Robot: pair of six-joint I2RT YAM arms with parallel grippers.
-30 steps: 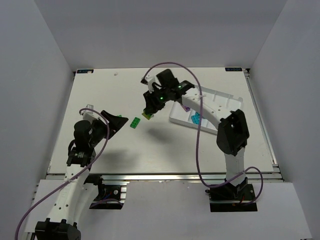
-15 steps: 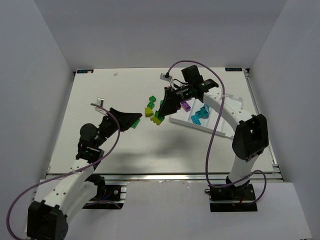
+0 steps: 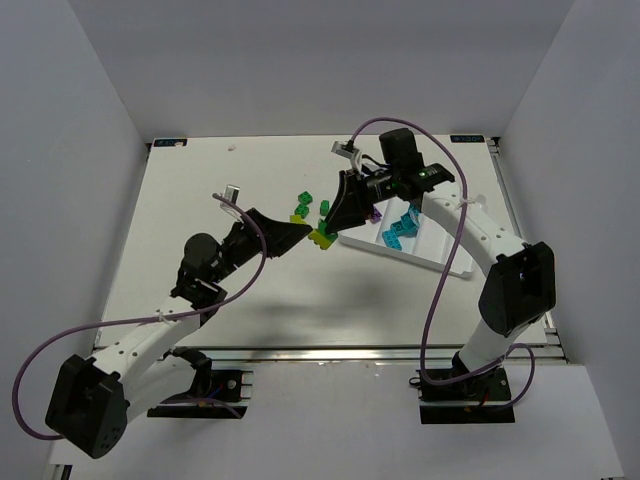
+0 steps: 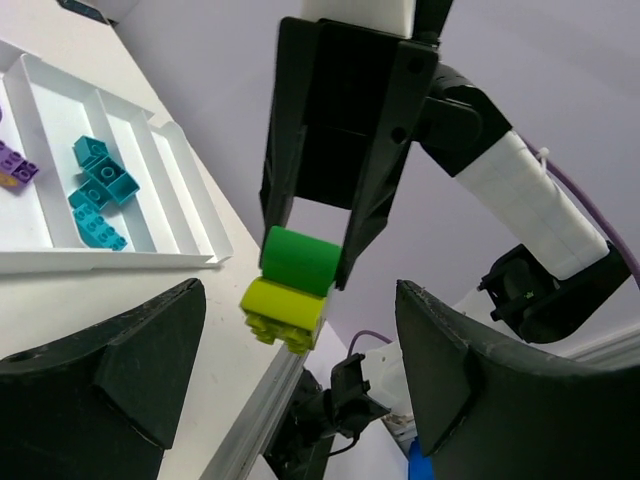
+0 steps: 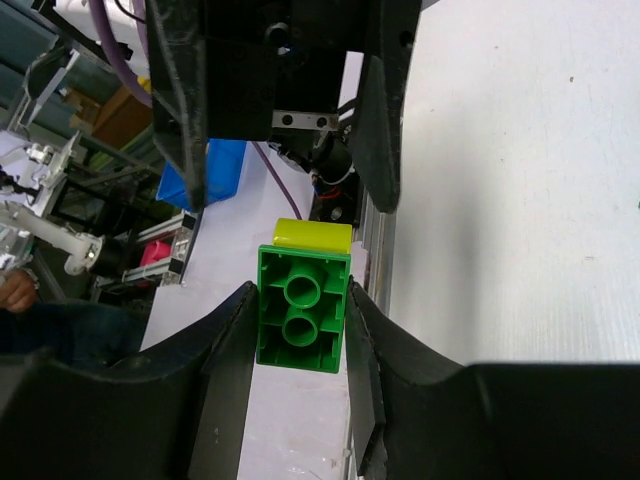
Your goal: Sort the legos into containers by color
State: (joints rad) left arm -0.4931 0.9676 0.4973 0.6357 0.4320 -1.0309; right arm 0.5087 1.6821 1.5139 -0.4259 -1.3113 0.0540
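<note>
Top external view, from large to small: shows the left arm (image 3: 160, 335) stretched far across the table (image 3: 200, 190), not folded back as one second ago. Puts the left gripper (image 3: 292, 232) just beside the tray (image 4: 110, 262), facing the right gripper (image 3: 326, 226), also shifted since then. Holds its fingers (image 4: 120, 370) spread wide, one on each side of the load, touching nothing. Pinches in the right gripper a green brick (image 5: 301, 310) stuck on a yellow-green brick (image 4: 283, 310). Means probably pulling the two colours apart before sorting. Leaves teal bricks (image 4: 100, 185) and purple bricks (image 4: 15, 165) already lying in separate compartments.

Purple legos (image 4: 14, 166) — cut off, left edge
</note>
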